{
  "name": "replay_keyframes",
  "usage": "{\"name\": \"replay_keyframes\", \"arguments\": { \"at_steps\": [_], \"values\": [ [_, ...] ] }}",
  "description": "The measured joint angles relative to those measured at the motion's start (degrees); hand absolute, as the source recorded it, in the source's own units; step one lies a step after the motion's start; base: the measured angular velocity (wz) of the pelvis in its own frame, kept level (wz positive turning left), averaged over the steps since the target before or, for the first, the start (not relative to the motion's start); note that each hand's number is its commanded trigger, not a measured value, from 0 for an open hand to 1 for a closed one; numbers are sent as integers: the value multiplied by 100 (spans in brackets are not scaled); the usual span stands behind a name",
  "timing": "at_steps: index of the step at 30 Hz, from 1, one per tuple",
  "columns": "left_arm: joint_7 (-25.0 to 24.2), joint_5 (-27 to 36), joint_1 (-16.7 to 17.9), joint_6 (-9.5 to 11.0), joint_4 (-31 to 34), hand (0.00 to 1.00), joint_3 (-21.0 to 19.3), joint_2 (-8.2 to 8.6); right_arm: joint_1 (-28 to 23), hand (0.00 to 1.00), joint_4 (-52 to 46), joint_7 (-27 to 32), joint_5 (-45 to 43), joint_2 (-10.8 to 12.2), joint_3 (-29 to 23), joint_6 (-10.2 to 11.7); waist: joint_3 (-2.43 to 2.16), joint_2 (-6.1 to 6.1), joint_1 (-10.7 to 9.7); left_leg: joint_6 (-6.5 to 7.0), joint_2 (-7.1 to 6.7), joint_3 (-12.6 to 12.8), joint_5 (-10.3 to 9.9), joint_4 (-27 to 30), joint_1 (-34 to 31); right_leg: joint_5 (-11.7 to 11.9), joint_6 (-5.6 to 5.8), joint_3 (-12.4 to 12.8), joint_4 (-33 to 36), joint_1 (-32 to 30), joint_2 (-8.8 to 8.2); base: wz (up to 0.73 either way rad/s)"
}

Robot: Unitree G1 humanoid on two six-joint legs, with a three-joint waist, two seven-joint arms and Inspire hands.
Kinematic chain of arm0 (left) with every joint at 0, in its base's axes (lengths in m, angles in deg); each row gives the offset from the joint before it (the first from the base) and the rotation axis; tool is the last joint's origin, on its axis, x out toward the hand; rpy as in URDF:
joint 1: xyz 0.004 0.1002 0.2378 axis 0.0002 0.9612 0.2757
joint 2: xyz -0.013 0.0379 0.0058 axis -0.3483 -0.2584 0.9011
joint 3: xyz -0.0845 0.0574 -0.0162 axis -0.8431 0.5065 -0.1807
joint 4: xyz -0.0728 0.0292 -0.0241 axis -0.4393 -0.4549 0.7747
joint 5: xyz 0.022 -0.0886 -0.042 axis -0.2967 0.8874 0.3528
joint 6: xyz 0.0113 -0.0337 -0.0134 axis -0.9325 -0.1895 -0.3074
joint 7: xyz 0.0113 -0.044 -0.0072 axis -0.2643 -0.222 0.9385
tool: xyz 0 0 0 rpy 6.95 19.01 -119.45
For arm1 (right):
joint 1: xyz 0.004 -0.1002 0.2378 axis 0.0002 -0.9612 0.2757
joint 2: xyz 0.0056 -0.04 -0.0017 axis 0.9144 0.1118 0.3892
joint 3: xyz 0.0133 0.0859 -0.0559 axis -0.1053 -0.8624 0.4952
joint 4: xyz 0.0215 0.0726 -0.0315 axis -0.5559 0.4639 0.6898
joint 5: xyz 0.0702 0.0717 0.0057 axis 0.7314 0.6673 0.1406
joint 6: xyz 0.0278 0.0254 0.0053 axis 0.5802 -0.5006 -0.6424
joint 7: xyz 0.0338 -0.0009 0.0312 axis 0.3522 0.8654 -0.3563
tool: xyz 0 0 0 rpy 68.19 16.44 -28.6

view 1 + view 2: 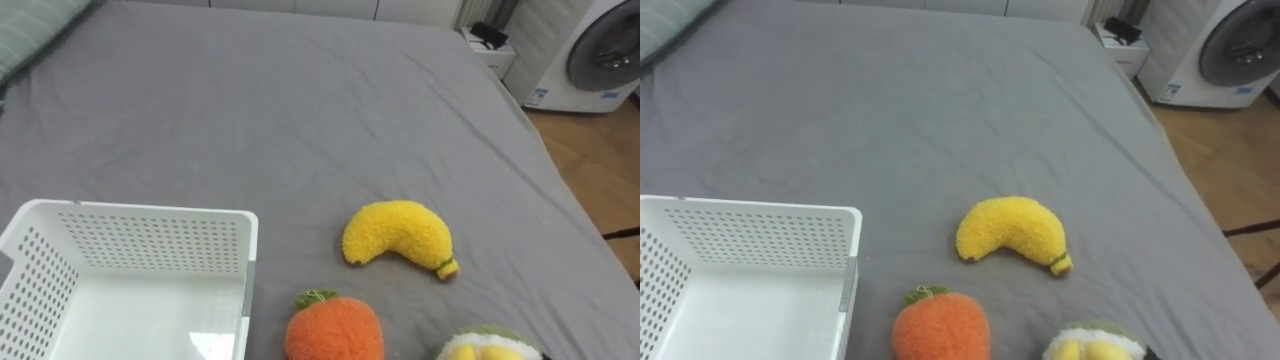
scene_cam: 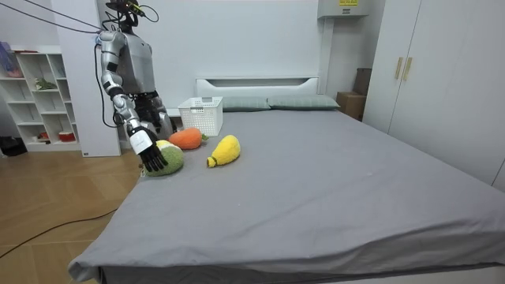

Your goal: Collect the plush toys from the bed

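Grasping of a first toy looks to be the step in hand: the robot stands at the side of the bed [image 1: 300,100], and in the room view its right hand [image 2: 153,158] hangs low at the mattress edge, against or just in front of the green-and-yellow plush [image 1: 485,347]. Its fingers look straight and spread rather than closed round anything, so it holds nothing. That plush is the nearest toy, lying at the very edge of the bed on the robot's right. Just beside it to the left lies the orange plush fruit [image 1: 335,328] with its small green top. Left of that, and close to it, stands the white perforated basket [image 1: 130,215], upright, with no toy in the part of it that can be seen. A little farther out on the grey cover lies the yellow plush banana [image 1: 398,235], apart from the other two toys. All three toys are thus on the bed and none is collected yet. The next move calls for the right hand to curl its fingers round the soft green-and-yellow plush, lift it clear of the edge, and carry it across over the orange fruit to the basket. Being at the edge, the toy could be nudged off onto the floor by a poor grip. Beyond the banana the cover runs bare toward a pillow [image 1: 35,35] at far left.
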Motion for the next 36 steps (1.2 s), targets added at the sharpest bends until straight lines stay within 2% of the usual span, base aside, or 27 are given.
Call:
{"name": "replay_keyframes", "arguments": {
  "at_steps": [8, 19, 26, 29, 30, 31, 32, 34, 36],
  "values": [
    [-2, 2, -2, 1, -7, 0, 6, 1, 26, 100, 106, 80, -41, -57, -2, 2, 2, -4, 1, 0, 0, 1, 0, -7, -14, 2, 0, 2, -2, 9, 6, 0],
    [-4, 0, -3, 0, 0, 0, 5, 0, -12, 100, -164, 13, -327, 19, 165, -70, 6, 50, 25, 0, 1, 0, 0, 2, 4, 2, 0, 6, 8, 28, 2, 0],
    [-36, 5, -33, 0, -4, 0, 7, 7, 31, 100, -841, -6, -911, 36, 199, -79, 30, 49, 11, 0, -1, 3, 0, -3, -21, 1, 0, 36, 11, -19, 2, 0],
    [-89, 0, -84, 0, 9, 0, 7, 7, 29, 100, -1428, -12, -921, 45, 224, -215, 12, 18, -4, 1, -2, 5, 1, -3, -54, 1, 1, 38, 5, -32, 2, 0],
    [-133, -5, -88, 0, 8, 0, 6, 4, 29, 100, -1704, -14, -932, 43, 224, -231, -1, 58, -5, 1, -3, 7, 2, 13, -94, 1, 1, 43, 9, -72, 3, 0],
    [-153, -6, -102, 0, 9, 0, 6, 2, 34, 100, -1840, -13, -932, 39, 223, -231, -1, 35, -18, 2, -4, 11, 3, 41, -105, 1, 1, 49, 10, -90, 3, 0],
    [-174, -7, -107, 0, 7, 0, 3, -2, 38, 100, -2012, -12, -934, 34, 224, -222, 25, 44, -9, 1, -2, 11, 3, 47, -109, 2, 0, 55, 12, -96, 6, 0],
    [-177, -1, -111, 0, 9, 0, 5, 6, 37, 100, -2204, -32, -973, 35, 226, -237, 3, 2, -5, 1, -2, 11, 2, 48, -95, 2, 0, 47, 12, -96, 4, 0],
    [-177, 0, -104, 0, 11, 0, 7, 18, 10, 100, -2665, -132, -1160, 34, 224, -285, 26, 20, -37, 1, -4, 21, 2, 44, -97, 4, 4, 49, 15, -102, -1, 0]
  ]
}}
